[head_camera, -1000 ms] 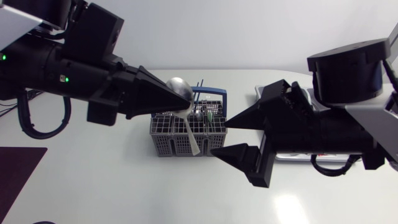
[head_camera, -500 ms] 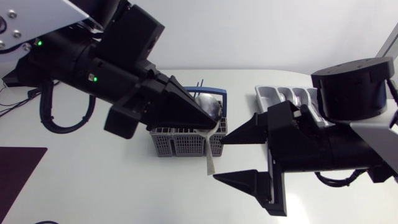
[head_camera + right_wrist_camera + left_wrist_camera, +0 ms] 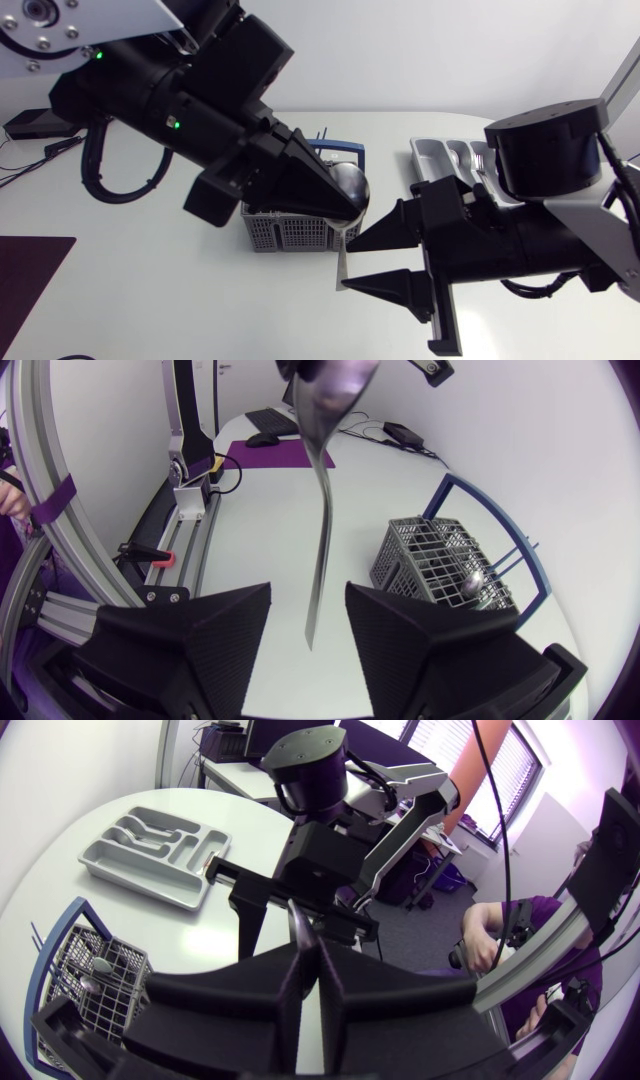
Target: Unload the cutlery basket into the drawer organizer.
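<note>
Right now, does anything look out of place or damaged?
Nothing is spilled or damaged. One odd thing: the spoon hangs from the left gripper by its bowl, handle down between the open fingers of the right gripper.

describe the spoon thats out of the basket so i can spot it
Find the grey cutlery basket mid-table. Beside it the left gripper pinches a spoon by its bowl, handle hanging inside the open right gripper. It alone is in the air.

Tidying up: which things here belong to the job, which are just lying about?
Job: large silver metal spoon in left gripper; grey plastic mesh cutlery basket with blue handle; grey compartmented drawer organizer; open right gripper.
Lying about: dark purple flat mat.
</note>
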